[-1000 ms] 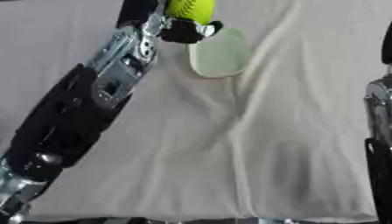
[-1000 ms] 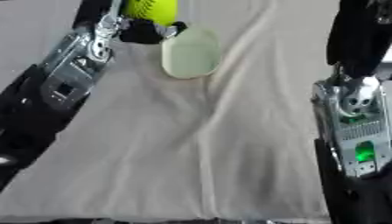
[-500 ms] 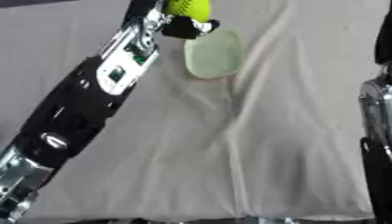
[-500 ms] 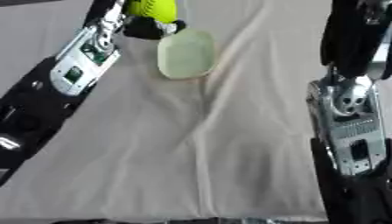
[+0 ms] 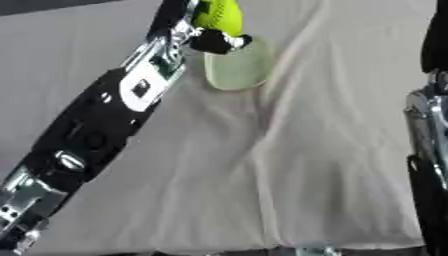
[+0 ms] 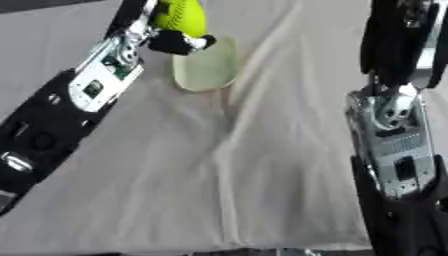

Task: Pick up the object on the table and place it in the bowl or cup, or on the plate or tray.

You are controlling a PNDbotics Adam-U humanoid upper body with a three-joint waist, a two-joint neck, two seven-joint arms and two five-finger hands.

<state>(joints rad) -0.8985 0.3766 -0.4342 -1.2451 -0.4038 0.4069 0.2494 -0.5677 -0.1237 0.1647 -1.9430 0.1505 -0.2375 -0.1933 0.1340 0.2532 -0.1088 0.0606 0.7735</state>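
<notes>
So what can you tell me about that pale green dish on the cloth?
The pale green plate is a shallow oval dish, smooth and matte, maybe plastic. It lies flat near the far end of the table, on a light wrinkled cloth beside a long fold. Nothing seems to lie on it. The left hand, holding a yellow-green ball, covers its far-left edge; whether they touch I can't tell.

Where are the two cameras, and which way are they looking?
Left eye view: in the robot's head, looking down at the cloth-covered table; the left arm fills the left side, the right arm's edge shows.
Right eye view: beside it in the head, same downward look; more of the right arm shows.
Both show the left hand holding a yellow-green ball by a pale green plate.
</notes>
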